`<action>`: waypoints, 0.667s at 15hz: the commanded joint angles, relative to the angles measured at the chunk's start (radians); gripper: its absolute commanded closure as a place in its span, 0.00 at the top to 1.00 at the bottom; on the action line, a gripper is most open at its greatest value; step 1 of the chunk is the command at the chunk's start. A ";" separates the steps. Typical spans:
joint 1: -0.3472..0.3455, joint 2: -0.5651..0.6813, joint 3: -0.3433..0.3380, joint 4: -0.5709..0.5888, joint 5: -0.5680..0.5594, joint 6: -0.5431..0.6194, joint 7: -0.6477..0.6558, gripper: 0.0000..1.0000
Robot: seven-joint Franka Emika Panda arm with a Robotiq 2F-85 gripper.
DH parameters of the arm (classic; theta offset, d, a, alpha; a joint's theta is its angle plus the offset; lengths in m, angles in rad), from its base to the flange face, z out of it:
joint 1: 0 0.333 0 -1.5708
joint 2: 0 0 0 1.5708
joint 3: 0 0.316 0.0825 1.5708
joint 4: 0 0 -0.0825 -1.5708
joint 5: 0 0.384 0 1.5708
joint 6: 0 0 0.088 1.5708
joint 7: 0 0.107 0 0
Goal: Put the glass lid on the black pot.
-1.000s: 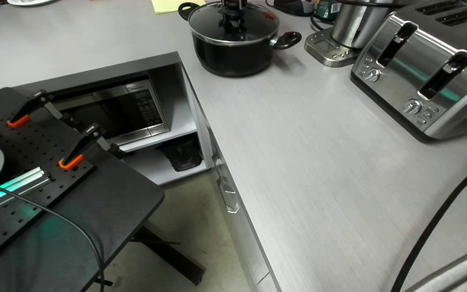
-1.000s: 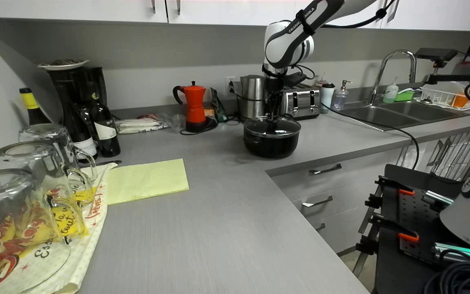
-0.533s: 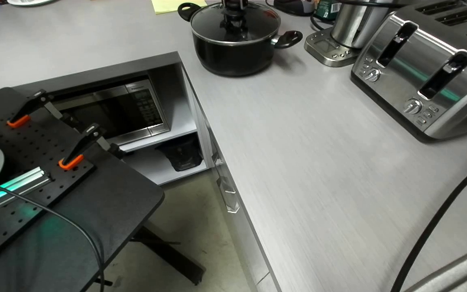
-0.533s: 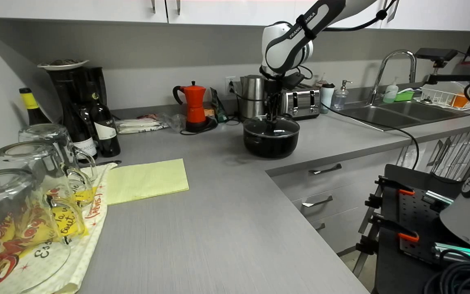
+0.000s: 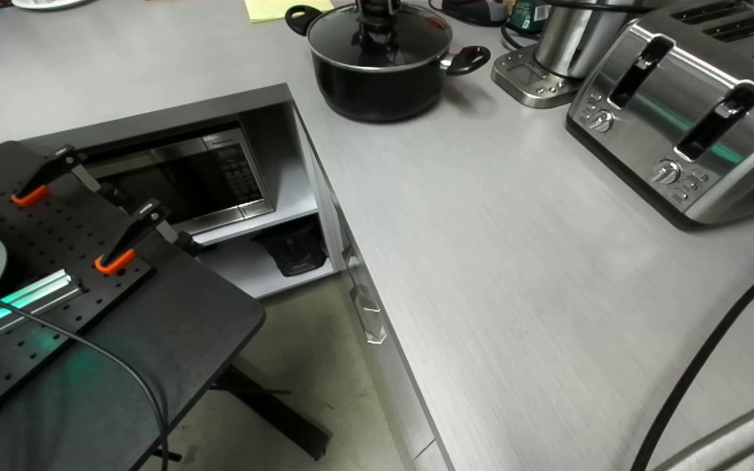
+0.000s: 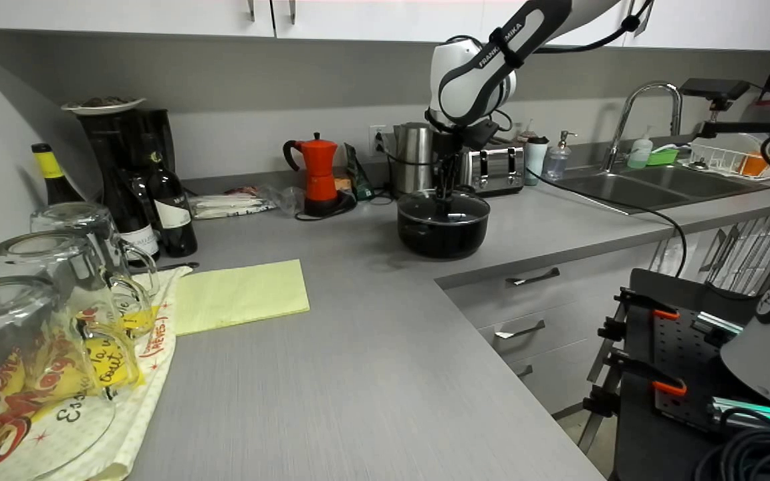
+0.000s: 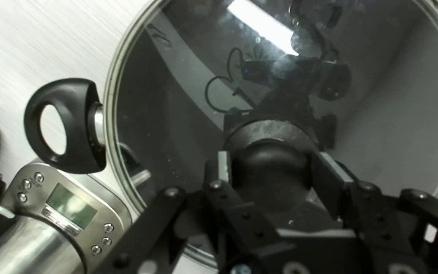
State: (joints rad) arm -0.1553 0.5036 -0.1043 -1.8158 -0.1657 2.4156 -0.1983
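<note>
The black pot (image 5: 377,95) stands upright on the counter in both exterior views (image 6: 442,240). The glass lid (image 5: 410,39) lies over its top, rim to rim, with no gap that I can see; it also fills much of the wrist view (image 7: 188,125). My gripper (image 7: 274,167) points down at the lid's centre. Its fingers (image 7: 223,165) stand on both sides of the black knob (image 7: 270,154) and are opening. In an exterior view, the gripper (image 6: 447,182) shows above the lid. One pot handle (image 7: 78,125) sticks out beside the lid.
A steel kettle on its base (image 5: 534,82) and the steel toaster (image 5: 684,124) stand near the pot. A red moka pot (image 6: 320,174) stands behind. The counter's inner corner (image 6: 440,279) is close to the pot. A yellow cloth (image 6: 244,294) and glass mugs (image 6: 64,247) lie farther off.
The pot and lid have shifted and turned very slightly together. The arm has leaned a little. The gripper stays at the knob.
</note>
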 commanded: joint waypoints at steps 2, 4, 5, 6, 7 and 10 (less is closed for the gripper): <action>-0.003 -0.101 0.022 -0.156 0.005 0.111 -0.033 0.97; -0.006 -0.149 0.029 -0.227 0.006 0.174 -0.052 1.00; -0.007 -0.179 0.033 -0.268 0.006 0.205 -0.065 1.00; -0.006 -0.206 0.036 -0.304 0.006 0.230 -0.075 1.00; -0.009 -0.245 0.043 -0.350 0.012 0.255 -0.093 1.00; -0.009 -0.357 0.054 -0.481 0.020 0.303 -0.141 1.00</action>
State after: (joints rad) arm -0.1567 0.2908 -0.0662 -2.1307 -0.1617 2.6610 -0.2775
